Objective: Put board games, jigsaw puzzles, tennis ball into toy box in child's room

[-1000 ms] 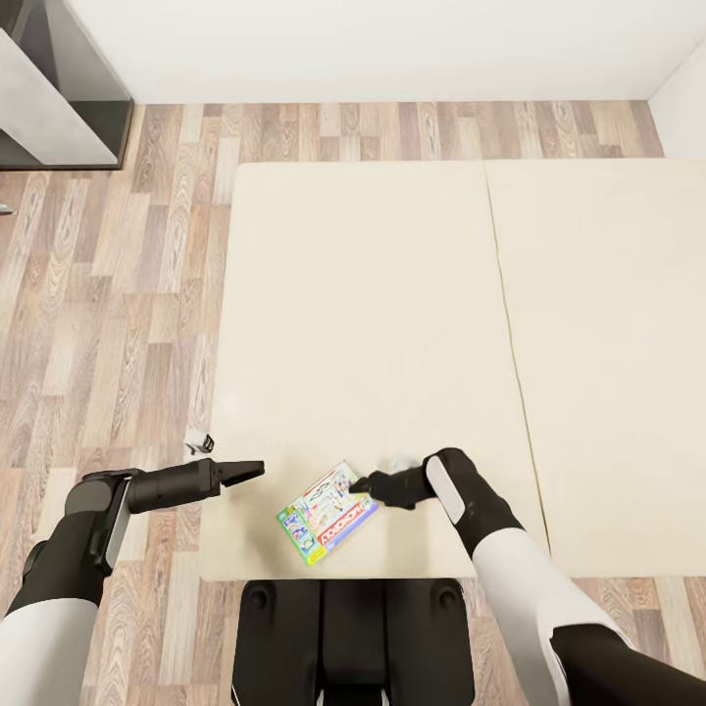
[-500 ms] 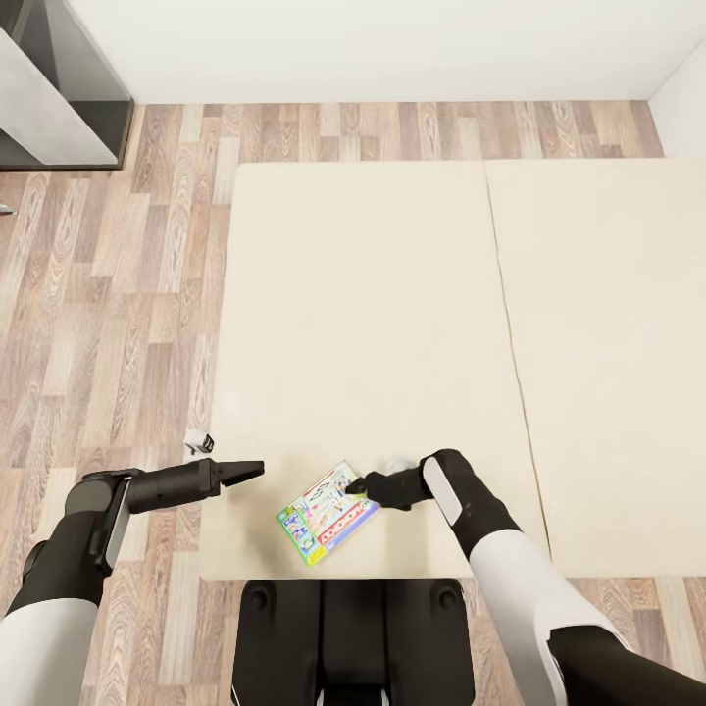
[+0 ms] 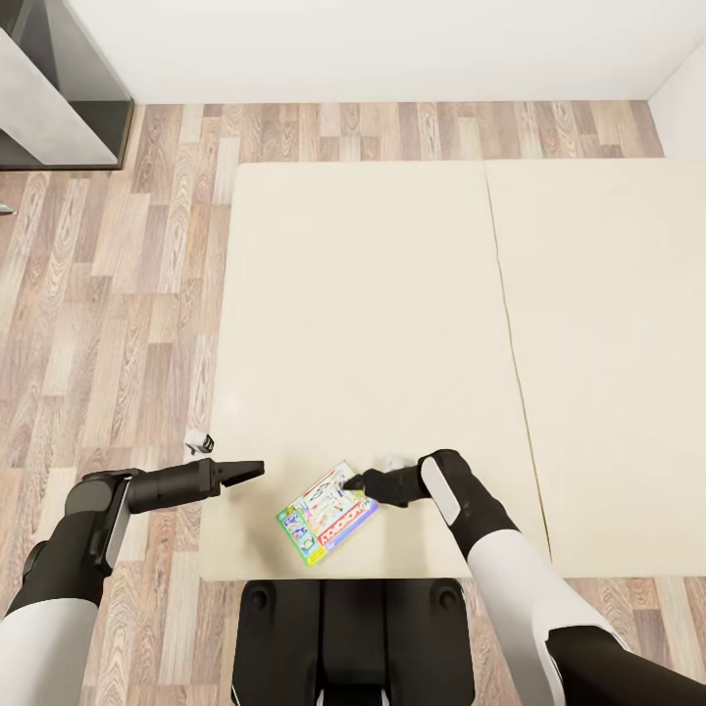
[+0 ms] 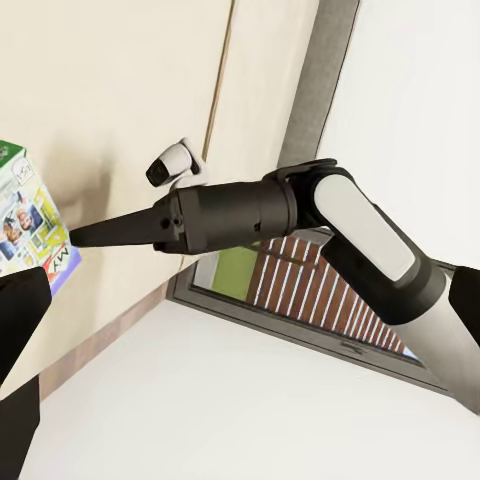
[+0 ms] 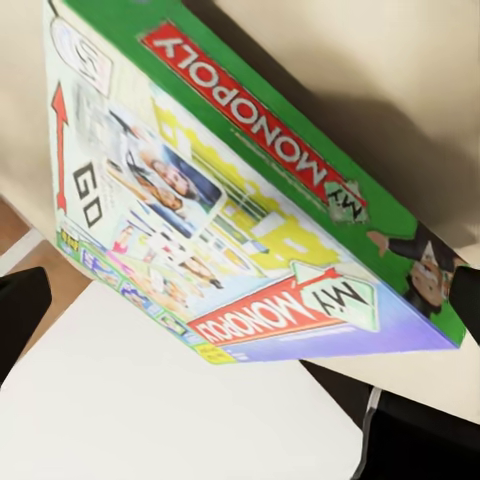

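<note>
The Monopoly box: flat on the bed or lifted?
Flat: the Monopoly box lies face up on the bed, right gripper at its edge.

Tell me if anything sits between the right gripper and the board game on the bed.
Nothing visible does. The right gripper is at the board game's upper corner on the bed, with only bare mattress around them. The left gripper hangs apart on the other side.

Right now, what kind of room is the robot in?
Probably a bedroom. A big cream bed with a seam down the mattress sits on a wood-plank floor by a white wall, and a Monopoly board game lies on it.
</note>
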